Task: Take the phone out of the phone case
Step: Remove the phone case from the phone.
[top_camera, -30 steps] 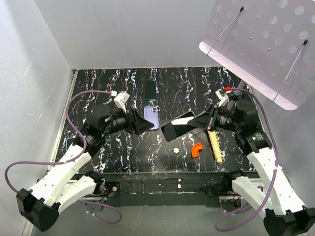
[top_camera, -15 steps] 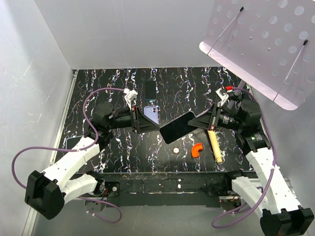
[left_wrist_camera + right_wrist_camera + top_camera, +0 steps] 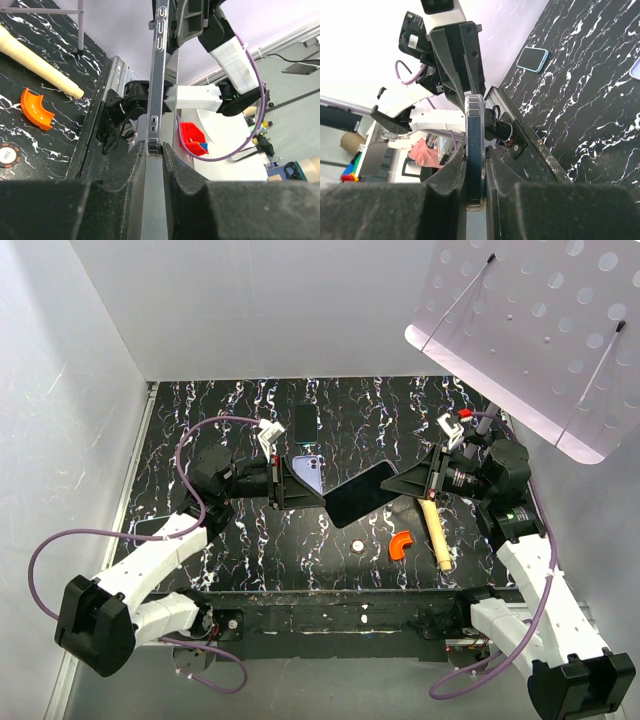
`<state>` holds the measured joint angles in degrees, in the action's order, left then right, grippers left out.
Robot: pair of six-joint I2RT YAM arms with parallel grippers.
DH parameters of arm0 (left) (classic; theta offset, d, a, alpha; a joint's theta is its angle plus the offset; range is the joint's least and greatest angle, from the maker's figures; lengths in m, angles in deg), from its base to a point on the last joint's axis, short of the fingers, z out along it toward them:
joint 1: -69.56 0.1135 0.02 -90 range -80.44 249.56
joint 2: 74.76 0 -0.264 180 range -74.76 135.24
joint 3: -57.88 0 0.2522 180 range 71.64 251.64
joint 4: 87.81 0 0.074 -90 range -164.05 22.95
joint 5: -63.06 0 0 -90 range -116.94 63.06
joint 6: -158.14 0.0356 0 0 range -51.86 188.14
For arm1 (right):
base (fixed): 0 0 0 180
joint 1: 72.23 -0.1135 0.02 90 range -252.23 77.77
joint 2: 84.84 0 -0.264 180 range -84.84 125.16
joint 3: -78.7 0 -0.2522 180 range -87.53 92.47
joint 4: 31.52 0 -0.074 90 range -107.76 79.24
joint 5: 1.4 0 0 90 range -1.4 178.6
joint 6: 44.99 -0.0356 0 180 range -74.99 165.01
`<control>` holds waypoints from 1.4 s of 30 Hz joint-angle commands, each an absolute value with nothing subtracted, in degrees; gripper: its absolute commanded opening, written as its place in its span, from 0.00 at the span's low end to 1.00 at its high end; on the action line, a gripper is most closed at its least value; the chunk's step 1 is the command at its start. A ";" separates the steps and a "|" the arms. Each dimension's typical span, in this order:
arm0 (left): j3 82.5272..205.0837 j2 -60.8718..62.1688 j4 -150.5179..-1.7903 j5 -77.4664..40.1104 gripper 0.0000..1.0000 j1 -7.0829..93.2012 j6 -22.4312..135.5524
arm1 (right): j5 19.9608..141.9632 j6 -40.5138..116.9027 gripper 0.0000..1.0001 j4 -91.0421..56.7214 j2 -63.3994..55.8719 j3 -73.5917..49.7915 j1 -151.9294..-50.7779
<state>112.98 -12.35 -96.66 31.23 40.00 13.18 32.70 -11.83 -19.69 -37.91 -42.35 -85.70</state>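
My left pincer [image 3: 290, 483] is clamped on one end of the dark phone [image 3: 312, 473] and my right pincer [image 3: 405, 483] on the other. It is held above the worktop [image 3: 350, 410]. A crooked pull could snag a corner, and the phone might slip and fall.

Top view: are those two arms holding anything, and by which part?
The cased phone: the left gripper pinches one end in its jaws, the right gripper the opposite end.

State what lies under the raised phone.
Black marbled table shows around the raised phone; the patch directly beneath is covered. A chip lies nearer, clear of it.
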 commanded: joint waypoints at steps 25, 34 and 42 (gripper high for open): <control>112.15 -6.29 -156.70 40.21 0.00 37.92 -5.87 | 18.80 -34.20 0.01 -68.32 -36.32 -40.60 -93.23; 109.60 -22.27 -113.21 29.94 0.70 38.45 9.77 | 28.66 -7.91 0.01 -27.09 -40.37 -33.93 -92.88; 113.20 -21.69 -108.51 26.40 0.93 33.19 7.40 | 26.82 -6.67 0.01 -24.17 -36.95 -31.81 -92.88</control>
<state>110.07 -25.68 -112.84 27.28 37.29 7.37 25.60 -8.46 -25.85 -38.02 -35.29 -93.07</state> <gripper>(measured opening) 0.928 0.190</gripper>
